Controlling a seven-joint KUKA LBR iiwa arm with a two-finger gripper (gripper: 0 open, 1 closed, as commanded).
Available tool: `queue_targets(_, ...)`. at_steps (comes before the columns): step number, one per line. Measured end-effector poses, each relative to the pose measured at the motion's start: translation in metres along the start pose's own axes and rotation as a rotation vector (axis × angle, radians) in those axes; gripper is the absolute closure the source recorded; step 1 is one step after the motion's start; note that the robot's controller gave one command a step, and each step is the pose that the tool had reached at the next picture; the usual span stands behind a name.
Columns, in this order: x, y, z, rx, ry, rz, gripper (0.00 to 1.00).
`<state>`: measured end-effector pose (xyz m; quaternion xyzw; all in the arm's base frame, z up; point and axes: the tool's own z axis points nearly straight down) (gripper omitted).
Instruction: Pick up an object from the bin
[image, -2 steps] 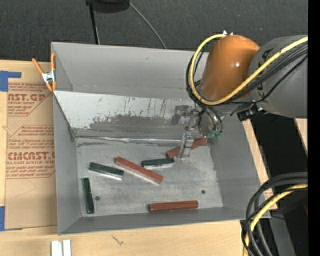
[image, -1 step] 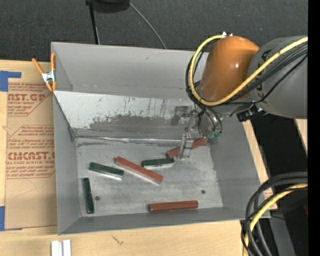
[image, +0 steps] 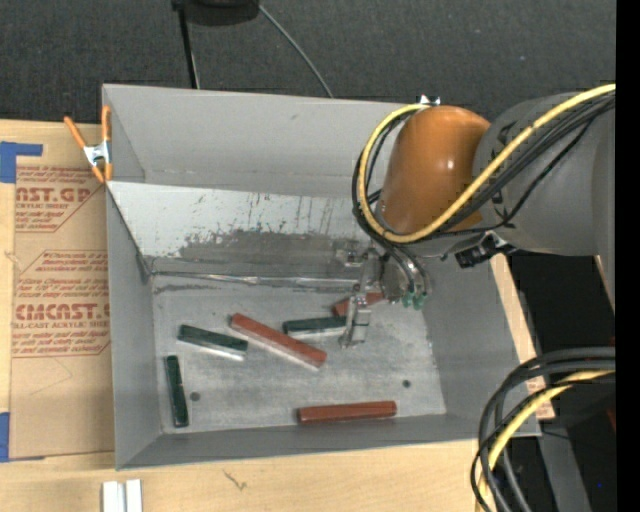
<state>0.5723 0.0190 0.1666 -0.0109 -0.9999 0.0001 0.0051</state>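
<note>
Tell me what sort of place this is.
Probably a robotics lab's grasping test station: a grey metal bin holds a few loose bars, among them a red bar, and a cabled robot arm reaches in, its gripper beside a green bar.

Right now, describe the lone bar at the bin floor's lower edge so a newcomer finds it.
Start at the grey bin, then go to its floor's lower edge. The reddish-brown bar lies there level and alone; another reddish bar slants among green bars.

green bar (image: 308, 326) partly hidden, arm (image: 560, 200) cropped
</note>
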Motion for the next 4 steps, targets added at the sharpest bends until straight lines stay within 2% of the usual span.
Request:
queue_targets(1,-0.018,0.001,0.096,0.0,-0.011,-0.144,1.0)
queue_targets(2,-0.018,0.001,0.096,0.0,-0.011,-0.144,1.0)
queue_targets(3,-0.001,0.004,0.054,0.0,-0.006,-0.178,1.0)
queue_targets(4,-0.016,0.012,-0.034,0.0,-0.013,-0.157,1.0)
